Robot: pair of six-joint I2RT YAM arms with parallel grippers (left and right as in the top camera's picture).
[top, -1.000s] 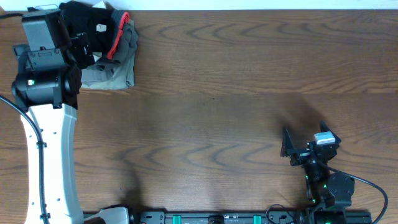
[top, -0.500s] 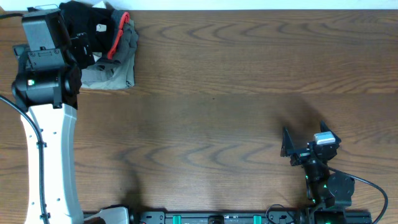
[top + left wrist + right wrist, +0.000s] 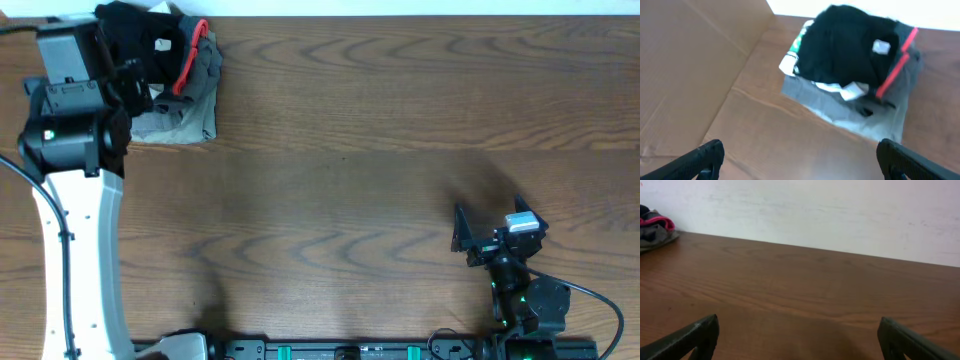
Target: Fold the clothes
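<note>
Left fingers (image 3: 704, 158) and right fingers (image 3: 694, 336) gape wide, empty; black garment (image 3: 850, 47) bunched atop pile (image 3: 867, 121), axis unclear.

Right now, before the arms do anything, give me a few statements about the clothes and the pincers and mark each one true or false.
1. The black garment lies on top of the grey garments. True.
2. The left pincer is shut on the black garment. False: it is open, holds nothing and is short of the clothes.
3. The right pincer is open and holds nothing. True.
4. The black garment lies in the middle of the table. False: it sits at the far left corner.
</note>
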